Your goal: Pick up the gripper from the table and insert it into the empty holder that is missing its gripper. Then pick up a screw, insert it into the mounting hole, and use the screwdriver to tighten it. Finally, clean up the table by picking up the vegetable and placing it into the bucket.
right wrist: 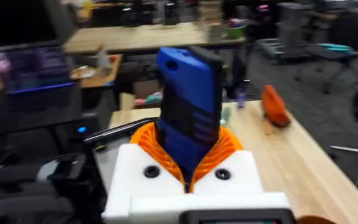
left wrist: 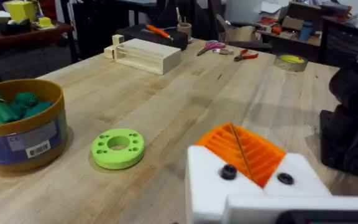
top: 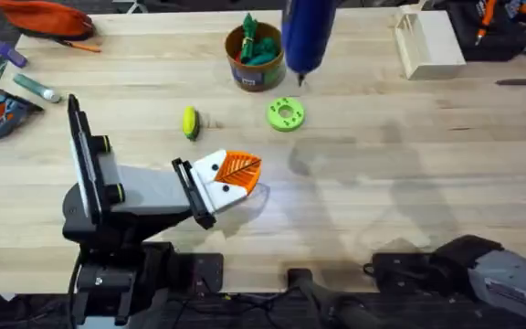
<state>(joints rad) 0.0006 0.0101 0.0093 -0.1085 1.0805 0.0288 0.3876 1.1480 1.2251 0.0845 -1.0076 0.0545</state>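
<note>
Blue screwdriver: pinched upright between the orange ribbed pads of the right gripper; from overhead it hangs at 12 o'clock above the table, thin bit pointing down just above the green disc.
Right gripper state: pressed onto the screwdriver body, both white finger mounts carrying their pads.
Left gripper: lying low over the table centre, its orange pads pressed together with nothing between them; both white mounts look fitted.
Mounting holes: small dark holes show on each white mount of the left gripper; I cannot tell whether a screw sits in them.
Green disc: flat ring with holes, at 1 o'clock from the left gripper, well apart.
Vegetable: small yellow-green oblong, at 11 o'clock from the left gripper, on bare wood, not yet in the bucket.
Bucket: round brown tub with a blue band, at 12 o'clock, already holding dark green leafy toys.
Wooden block: pale box at 2 o'clock, far corner.
Risk: the bit hangs off any hole, so a descent here would likely hit wood or the disc; a loose pinch could let the heavy tool tilt.
</note>
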